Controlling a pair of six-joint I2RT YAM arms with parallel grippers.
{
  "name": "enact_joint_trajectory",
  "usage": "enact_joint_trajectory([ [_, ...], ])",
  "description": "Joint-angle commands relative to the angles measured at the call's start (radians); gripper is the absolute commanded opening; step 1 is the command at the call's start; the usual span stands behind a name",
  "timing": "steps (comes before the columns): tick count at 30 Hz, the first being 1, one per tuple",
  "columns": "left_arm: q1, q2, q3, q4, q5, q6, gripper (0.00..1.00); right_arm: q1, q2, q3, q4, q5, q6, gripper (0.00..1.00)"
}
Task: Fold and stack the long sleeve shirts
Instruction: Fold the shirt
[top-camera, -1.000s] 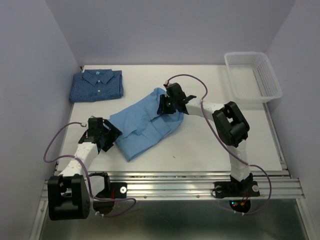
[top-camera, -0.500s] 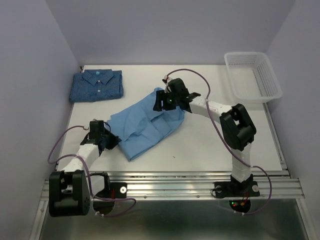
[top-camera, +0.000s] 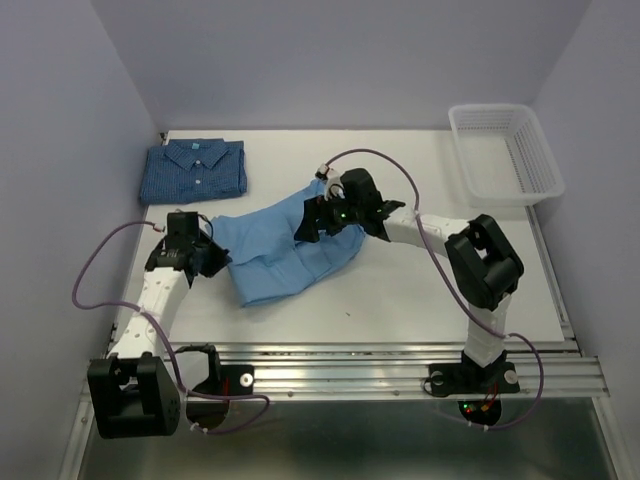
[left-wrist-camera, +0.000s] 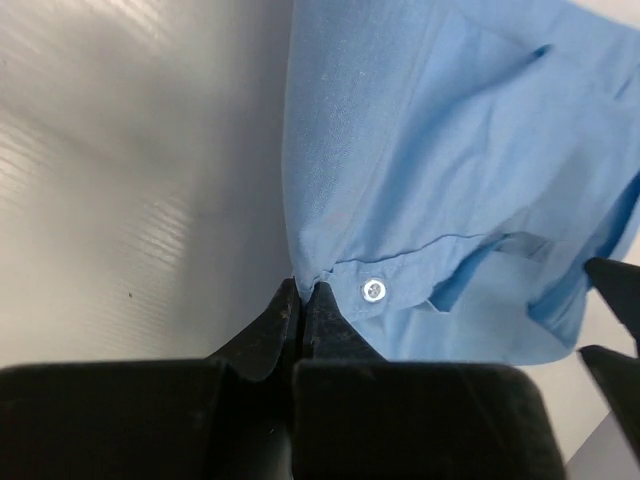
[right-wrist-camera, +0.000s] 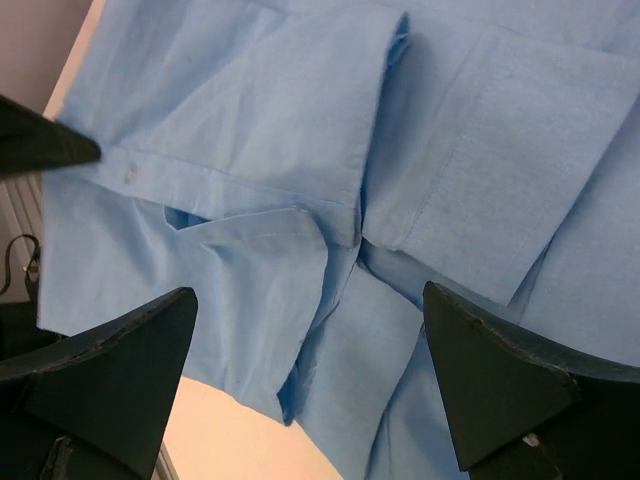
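The light sky-blue long sleeve shirt lies partly folded and rumpled at mid-table. My left gripper is shut on its left edge; the left wrist view shows the closed tips pinching the hem beside a white button. My right gripper hovers open over the shirt's upper middle. In the right wrist view its fingers stand wide apart above folded cloth layers, holding nothing. The darker blue checked shirt lies folded at the far left corner.
A white mesh basket stands at the far right corner. Bare white table extends right of the light shirt. Purple walls close in the left, right and back sides.
My left gripper shut on the light shirt's edge and moved away from the near edge, lifting the cloth. My right gripper opened, let go of the cloth and shifted left over it.
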Motion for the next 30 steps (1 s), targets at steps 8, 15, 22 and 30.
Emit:
enact_joint_trajectory([
  [8,-0.013,-0.011,0.316,-0.272,0.000,0.067,0.00,0.153,0.167,0.251,-0.075,0.224,-0.259,0.80],
  [15,-0.102,0.113,0.452,-0.243,-0.008,0.075,0.00,0.189,0.314,0.374,-0.104,0.169,-0.247,0.14],
  [22,-0.268,0.271,0.570,-0.123,-0.003,0.032,0.00,0.235,0.329,0.343,-0.050,0.120,-0.239,0.14],
  [30,-0.340,0.431,0.630,-0.029,0.041,0.050,0.00,0.247,0.290,0.329,-0.154,0.409,-0.127,0.14],
])
